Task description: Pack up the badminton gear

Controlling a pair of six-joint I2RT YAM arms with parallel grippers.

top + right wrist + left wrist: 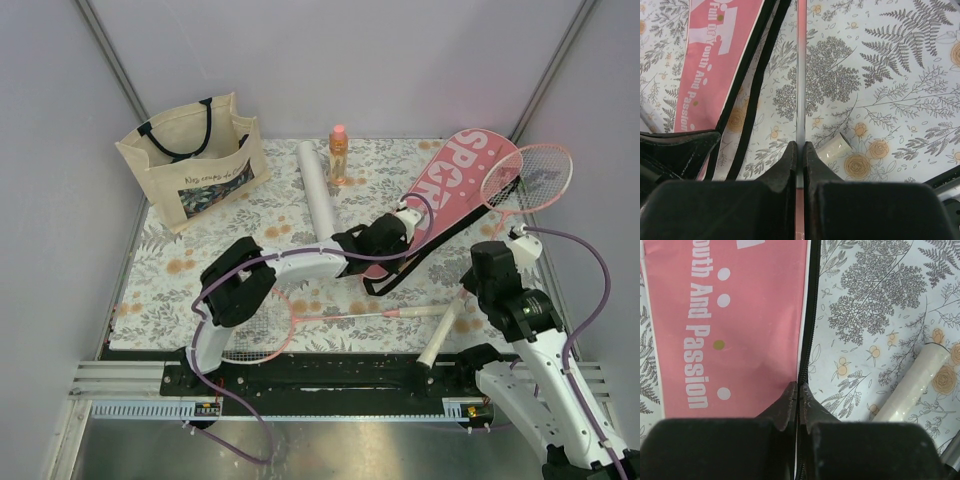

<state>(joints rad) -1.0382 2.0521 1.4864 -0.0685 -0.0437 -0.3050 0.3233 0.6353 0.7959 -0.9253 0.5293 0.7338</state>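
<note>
The pink cover [455,185] [740,315] [715,60] lies at the back right. My left gripper [408,215] [799,387] is shut on its black zipper edge [810,315]. One pink racket [540,175] lies slanted beside the cover, its head at the far right. My right gripper [507,240] [800,145] is shut on that racket's thin shaft [801,75], and its white handle [440,335] points to the front edge. The other racket [330,317] lies along the front, its head partly under my left arm. The white tube [318,190] lies in the middle.
A beige tote bag [190,160] stands at the back left. An orange bottle [339,155] stands next to the tube's far end. The cover's black strap [400,275] [755,100] trails on the floral cloth between the arms. A white handle end [835,147] lies near my right fingers.
</note>
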